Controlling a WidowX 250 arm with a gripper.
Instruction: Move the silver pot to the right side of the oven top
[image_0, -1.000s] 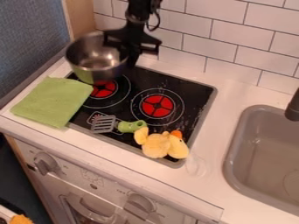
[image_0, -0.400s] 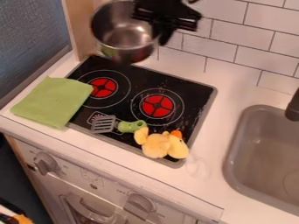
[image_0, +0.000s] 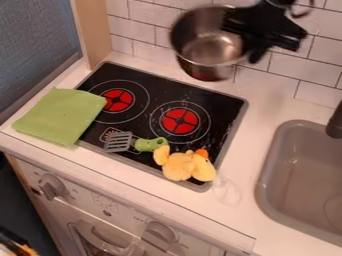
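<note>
- Camera view. Silver pot (image_0: 210, 52), one, upper centre of the frame: we find it raised before the tiled wall (image_0: 307, 60), presumably for clearance over the things below.
- Tool (image_0: 256, 40), black: pinching the pot at its right side, whether by rim or handle we cannot tell. We judge this side hold leaves the base free for setting down.
- Pot relative to tool: left and slightly lower, touching.
- Right burner (image_0: 179, 121), mid-frame: below and left of the pot.
- Spatula (image_0: 120, 142) and yellow plush toy (image_0: 179, 166), lower centre: near the front edge, perhaps leaving us room behind.
- Green cloth (image_0: 60, 116), left: partly on the surface (image_0: 264, 107).
</note>
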